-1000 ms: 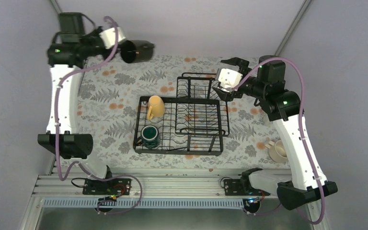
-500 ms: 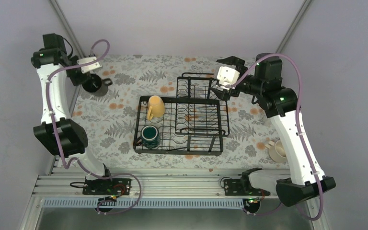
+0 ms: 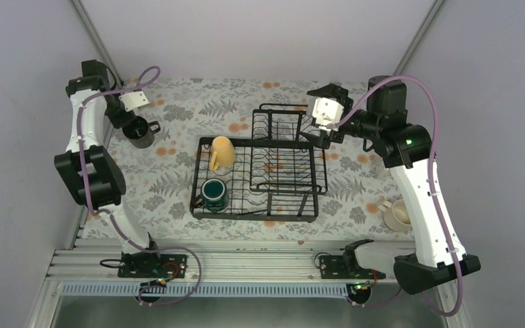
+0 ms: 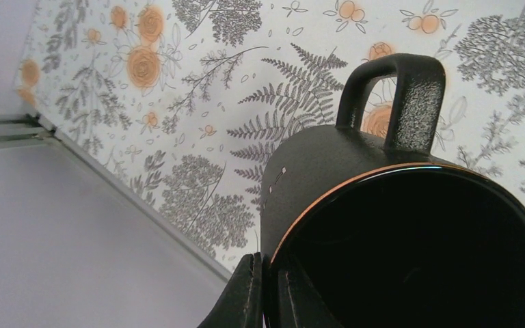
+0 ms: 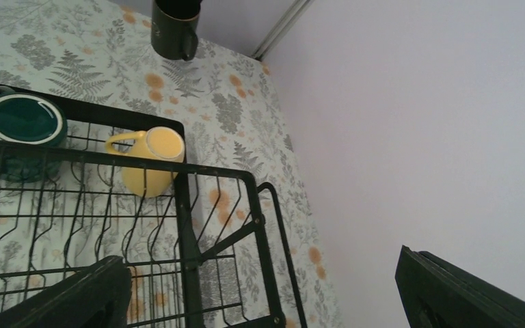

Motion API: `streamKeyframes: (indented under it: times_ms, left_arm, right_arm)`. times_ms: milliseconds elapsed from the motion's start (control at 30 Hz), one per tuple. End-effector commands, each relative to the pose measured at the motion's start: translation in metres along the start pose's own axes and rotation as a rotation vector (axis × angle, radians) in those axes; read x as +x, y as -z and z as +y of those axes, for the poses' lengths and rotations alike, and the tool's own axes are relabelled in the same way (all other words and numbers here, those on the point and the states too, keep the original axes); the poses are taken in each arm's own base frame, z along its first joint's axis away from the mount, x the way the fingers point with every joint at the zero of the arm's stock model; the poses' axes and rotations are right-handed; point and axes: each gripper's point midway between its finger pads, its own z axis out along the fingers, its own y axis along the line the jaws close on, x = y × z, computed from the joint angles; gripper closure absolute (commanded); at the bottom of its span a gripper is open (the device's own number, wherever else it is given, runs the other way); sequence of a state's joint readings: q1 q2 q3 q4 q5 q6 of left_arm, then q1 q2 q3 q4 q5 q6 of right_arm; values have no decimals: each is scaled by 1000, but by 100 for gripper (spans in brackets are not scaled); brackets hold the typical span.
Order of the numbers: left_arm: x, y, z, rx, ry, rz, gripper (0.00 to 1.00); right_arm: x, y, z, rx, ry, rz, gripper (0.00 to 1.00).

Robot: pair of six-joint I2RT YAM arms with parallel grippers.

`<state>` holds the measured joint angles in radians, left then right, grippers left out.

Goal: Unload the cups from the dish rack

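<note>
My left gripper (image 3: 130, 116) is shut on the rim wall of the black mug (image 3: 140, 130), one finger inside and one outside. The mug hangs mouth-up, handle to the right, low over the far left of the cloth; whether it touches I cannot tell. In the left wrist view the black mug (image 4: 383, 225) fills the frame above my fingertips (image 4: 249, 294). The dish rack (image 3: 253, 217) holds a pale yellow mug (image 3: 221, 152) lying on its side and a teal mug (image 3: 214, 194). A cream mug (image 3: 396, 215) stands on the table at right. My right gripper (image 3: 312, 116) is open over the rack's raised basket (image 3: 280, 119).
The floral cloth (image 3: 178, 109) covers the table between grey walls. The right wrist view looks across the rack's frame (image 5: 181, 225) to the yellow mug (image 5: 152, 160), the teal mug (image 5: 20, 133) and the black mug (image 5: 174, 27). The wall stands close by the left arm.
My left arm has swung the black mug from high at the back, tipped sideways, down to the cloth's far left, now mouth-up. The right arm has hardly shifted.
</note>
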<state>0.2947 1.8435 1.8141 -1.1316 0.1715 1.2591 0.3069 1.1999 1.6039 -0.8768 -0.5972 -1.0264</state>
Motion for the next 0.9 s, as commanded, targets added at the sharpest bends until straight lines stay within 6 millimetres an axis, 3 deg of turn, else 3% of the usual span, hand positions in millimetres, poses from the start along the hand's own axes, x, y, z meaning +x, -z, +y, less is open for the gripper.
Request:
streamKeyframes:
  times_ms: [0, 200, 367, 767, 867]
  left_arm:
    - [-16, -16, 18, -20, 54, -31, 98]
    - [-32, -32, 18, -1, 67, -68, 98]
    - [-28, -50, 14, 28, 70, -21, 98]
    - [-10, -77, 16, 62, 90, 73, 98]
    - [-17, -73, 28, 37, 113, 60, 88]
  right_arm:
    - [-5, -2, 12, -49, -27, -37, 0]
    - [-19, -15, 7, -97, -39, -46, 0]
    - [-27, -31, 10, -120, -7, -18, 0]
    - [-26, -30, 7, -87, 12, 2, 0]
    - [-25, -29, 8, -87, 10, 7, 0]
